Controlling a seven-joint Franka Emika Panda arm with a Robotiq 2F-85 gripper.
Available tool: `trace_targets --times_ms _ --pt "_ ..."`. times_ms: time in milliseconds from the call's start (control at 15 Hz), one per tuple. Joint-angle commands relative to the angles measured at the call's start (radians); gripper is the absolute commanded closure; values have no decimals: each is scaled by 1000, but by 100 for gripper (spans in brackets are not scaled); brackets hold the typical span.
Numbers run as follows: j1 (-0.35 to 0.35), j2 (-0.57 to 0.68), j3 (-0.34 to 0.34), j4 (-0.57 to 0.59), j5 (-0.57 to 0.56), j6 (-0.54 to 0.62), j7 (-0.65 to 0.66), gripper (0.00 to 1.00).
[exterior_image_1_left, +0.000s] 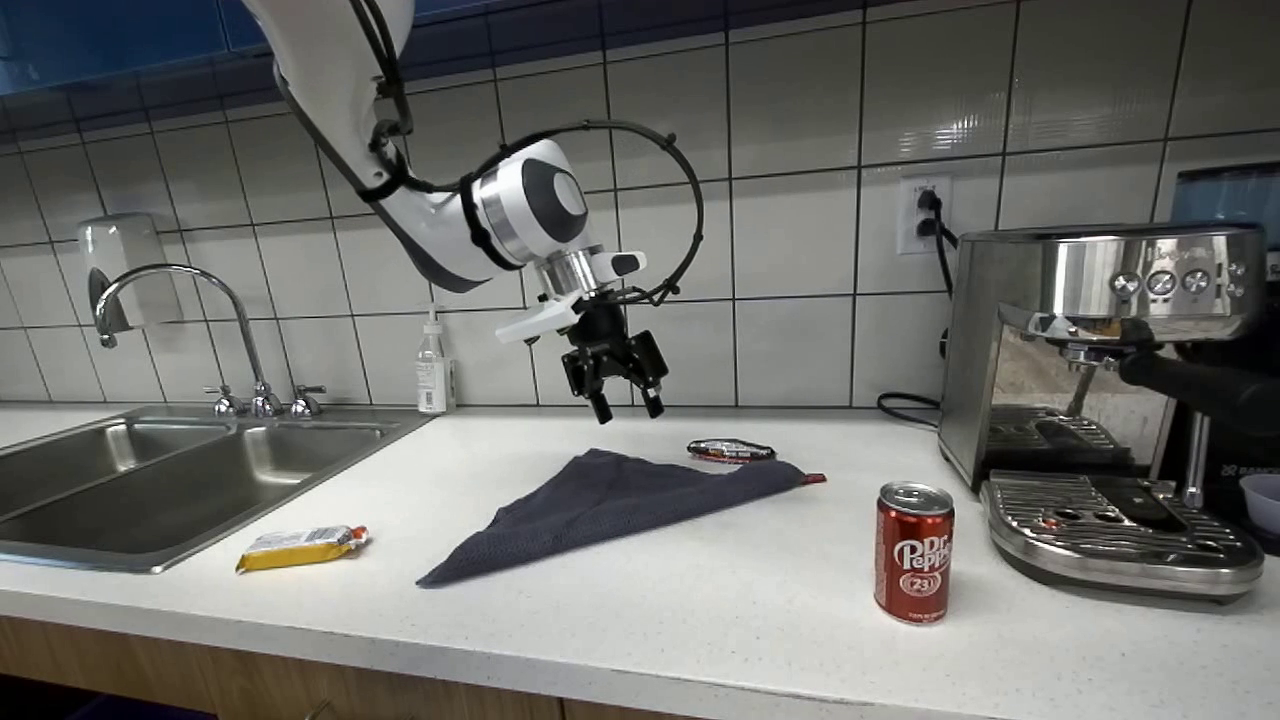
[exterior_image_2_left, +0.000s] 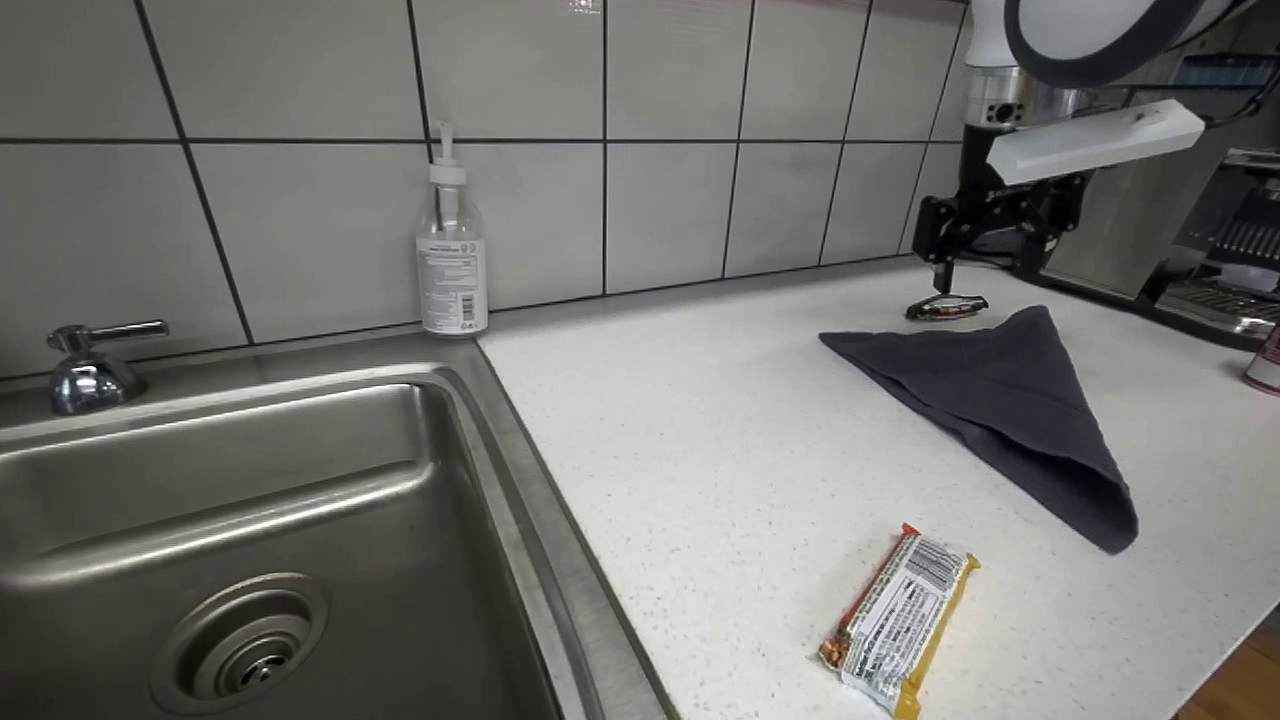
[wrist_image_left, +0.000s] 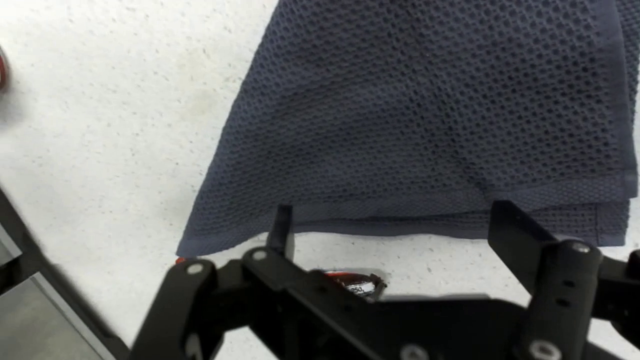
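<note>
The cloth (exterior_image_1_left: 620, 505) is lying on the counter (exterior_image_1_left: 690, 630) before the tiled wall (exterior_image_1_left: 790, 230), dark blue-grey and folded into a rough triangle. In the wrist view its honeycomb weave is showing, two layers of hem sitting slightly out of line at a corner. The gripper (exterior_image_1_left: 627, 406) is hanging above the cloth's wall-side edge, clear of it and pointing down; its fingers (wrist_image_left: 517, 240) are standing wide apart and holding nothing. The arm (exterior_image_1_left: 445, 240) is reaching in from higher above the cloth.

A dark bar (exterior_image_1_left: 730, 450) is lying just beside the cloth's wall-side edge; in the wrist view a strip of counter is separating the two, and the gripper is partly covering the bar. A small red tip (exterior_image_1_left: 815, 478) is poking out at the cloth's corner toward the coffee machine (exterior_image_1_left: 1080, 285); what it belongs to is not showing.

A yellow bar (exterior_image_2_left: 900, 625) is lying near the cloth on the side toward the sink (exterior_image_2_left: 545, 550). A red can (exterior_image_1_left: 914, 553) is standing upright on the cloth's opposite side, and the coffee machine is standing farther out. Well apart from the cloth, wallward and on the sink side, a pump bottle (exterior_image_2_left: 452, 285) is standing upright, and the tap (exterior_image_1_left: 264, 403) is rising beyond it.
</note>
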Motion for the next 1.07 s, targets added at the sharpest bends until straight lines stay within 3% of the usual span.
trace_targets --times_ms 0,333,400,1000 --pt "-61 -51 15 -48 75 -10 -71 0" --pt "-121 -83 21 -77 154 -30 -206 0" --pt "-97 -22 5 -32 124 -6 -128 0" --pt "-98 -17 6 -34 126 -5 -137 0"
